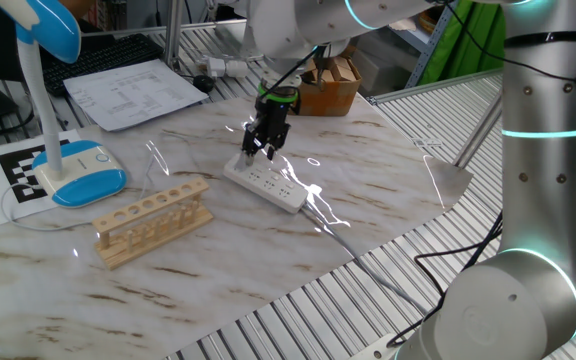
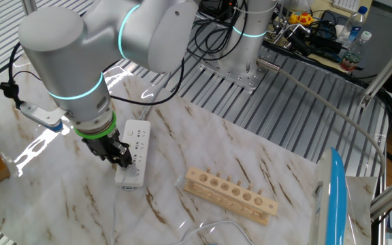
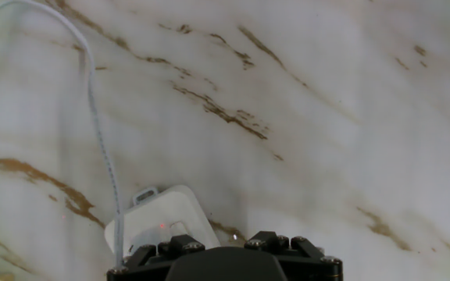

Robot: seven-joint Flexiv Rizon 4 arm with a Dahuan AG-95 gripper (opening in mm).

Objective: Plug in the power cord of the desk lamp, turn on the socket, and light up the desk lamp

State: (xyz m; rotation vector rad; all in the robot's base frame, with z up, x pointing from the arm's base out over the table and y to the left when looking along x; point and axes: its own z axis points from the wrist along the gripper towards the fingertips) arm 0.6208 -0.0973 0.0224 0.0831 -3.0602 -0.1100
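The socket [image 1: 268,184] is a long white power strip lying in the middle of the marble table; it also shows in the other fixed view [image 2: 133,151] and its end shows in the hand view [image 3: 162,222]. My gripper [image 1: 259,152] points straight down right over the strip's far end, also seen from the other side [image 2: 121,158]. Its fingertips are visible, with a small whitish object at them. The thin white power cord [image 3: 100,140] runs along the table to the strip under my hand. The desk lamp [image 1: 76,170] stands at the far left, its blue head [image 1: 56,25] unlit.
A wooden rack [image 1: 153,220] with a row of holes lies between the lamp and the strip, also in the other fixed view [image 2: 230,196]. A cardboard box [image 1: 328,86] and papers [image 1: 138,92] are behind. The strip's thicker cable [image 1: 343,235] trails off the table's front right edge.
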